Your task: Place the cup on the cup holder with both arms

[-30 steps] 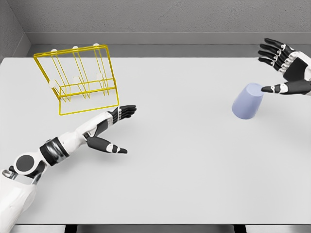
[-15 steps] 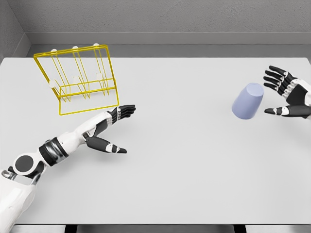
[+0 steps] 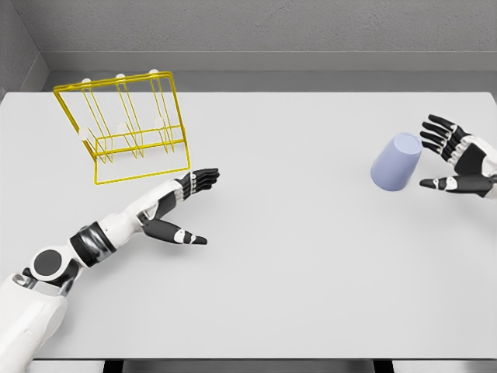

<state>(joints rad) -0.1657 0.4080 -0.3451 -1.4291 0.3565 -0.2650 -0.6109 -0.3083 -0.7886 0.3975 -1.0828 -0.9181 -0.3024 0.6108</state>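
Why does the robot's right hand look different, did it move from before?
Yes. The right hand has dropped lower and now sits open just right of the tilted lavender plastic cup, not touching it; the cup stayed put.

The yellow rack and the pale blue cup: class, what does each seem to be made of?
Yellow wire rack: thin, evenly glossy rods with white peg tips, probably painted or coated metal wire. Pale lavender-blue cup: opaque, smooth, matte, without reflections, so plastic or glazed ceramic; the render leaves that open.

I see a wide flat pale-grey tabletop w/ a thin dark front edge. Behind it, a rough grey textured back wall w/ a lighter ledge at its base; darker grey side wall at far left.
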